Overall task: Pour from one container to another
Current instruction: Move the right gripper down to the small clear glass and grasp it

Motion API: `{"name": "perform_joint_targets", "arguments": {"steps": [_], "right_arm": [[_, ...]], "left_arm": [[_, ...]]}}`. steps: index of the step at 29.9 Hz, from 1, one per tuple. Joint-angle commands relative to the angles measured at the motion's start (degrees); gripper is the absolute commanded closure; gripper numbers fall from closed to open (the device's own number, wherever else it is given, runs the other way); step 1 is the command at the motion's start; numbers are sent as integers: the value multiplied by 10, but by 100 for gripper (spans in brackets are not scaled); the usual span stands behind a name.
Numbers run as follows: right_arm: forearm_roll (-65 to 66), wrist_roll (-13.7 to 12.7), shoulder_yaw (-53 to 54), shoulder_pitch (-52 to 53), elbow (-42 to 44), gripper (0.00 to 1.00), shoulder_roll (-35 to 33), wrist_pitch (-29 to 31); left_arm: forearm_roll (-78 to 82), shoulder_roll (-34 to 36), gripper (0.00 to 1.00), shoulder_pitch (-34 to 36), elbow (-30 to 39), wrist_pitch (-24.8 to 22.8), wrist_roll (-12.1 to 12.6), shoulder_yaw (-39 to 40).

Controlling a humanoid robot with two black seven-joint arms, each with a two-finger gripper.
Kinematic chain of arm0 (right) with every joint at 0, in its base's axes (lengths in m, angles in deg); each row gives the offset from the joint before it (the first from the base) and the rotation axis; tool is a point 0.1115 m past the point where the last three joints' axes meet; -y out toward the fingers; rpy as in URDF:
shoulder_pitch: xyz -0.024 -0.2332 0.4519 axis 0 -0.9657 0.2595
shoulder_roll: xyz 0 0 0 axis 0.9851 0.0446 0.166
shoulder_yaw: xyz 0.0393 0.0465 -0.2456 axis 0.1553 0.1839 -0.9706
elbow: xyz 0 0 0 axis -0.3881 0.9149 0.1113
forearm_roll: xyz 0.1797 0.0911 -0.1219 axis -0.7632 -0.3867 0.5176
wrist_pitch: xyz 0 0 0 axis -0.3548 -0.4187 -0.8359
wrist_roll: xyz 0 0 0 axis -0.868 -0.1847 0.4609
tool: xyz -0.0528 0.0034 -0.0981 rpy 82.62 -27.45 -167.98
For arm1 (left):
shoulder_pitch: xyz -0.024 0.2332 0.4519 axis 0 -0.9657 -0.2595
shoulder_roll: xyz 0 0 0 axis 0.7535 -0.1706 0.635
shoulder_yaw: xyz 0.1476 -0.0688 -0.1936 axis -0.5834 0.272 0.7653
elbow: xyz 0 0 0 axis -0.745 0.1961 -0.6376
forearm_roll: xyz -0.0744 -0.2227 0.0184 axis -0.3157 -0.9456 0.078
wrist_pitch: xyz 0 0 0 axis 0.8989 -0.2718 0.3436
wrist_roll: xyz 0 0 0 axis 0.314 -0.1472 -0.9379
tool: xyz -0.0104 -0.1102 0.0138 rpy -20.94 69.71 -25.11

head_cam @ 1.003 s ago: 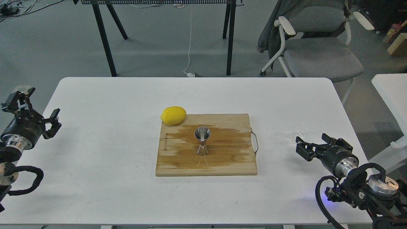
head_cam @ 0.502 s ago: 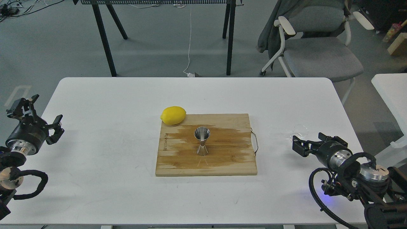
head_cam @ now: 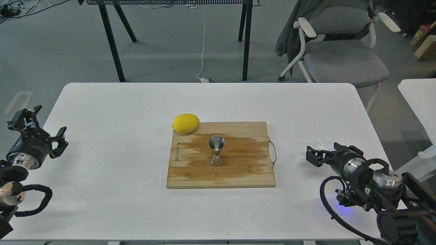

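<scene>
Head view: right hand point(head_cam: 319, 153) open beside glass cup point(head_cam: 321, 141); left hand point(head_cam: 40, 126) open, jigger point(head_cam: 216, 150) upright.

Bright, even overhead light, soft faint shadows, sharp focus, no noticeable glare.

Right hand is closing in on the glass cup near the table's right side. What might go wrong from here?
1. The clear glass cup barely shows against the white table; the right hand, open just beside it, could nudge it toward the right edge.
2. The steel jigger stands on a narrow base on the cutting board, so a bump while pouring may topple it.
3. Its small mouth invites spills.
</scene>
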Motion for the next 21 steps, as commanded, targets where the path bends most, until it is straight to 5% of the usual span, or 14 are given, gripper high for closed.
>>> {"name": "perform_joint_targets", "arguments": {"steps": [1, 21], "right_arm": [[1, 0, -6, 14, 21, 0, 4, 0], [1, 0, -18, 49, 79, 4, 15, 10]], "left_arm": [[0, 0, 1, -1, -1, 0, 0, 0], [1, -6, 1, -8, -19, 0, 0, -1]]}}
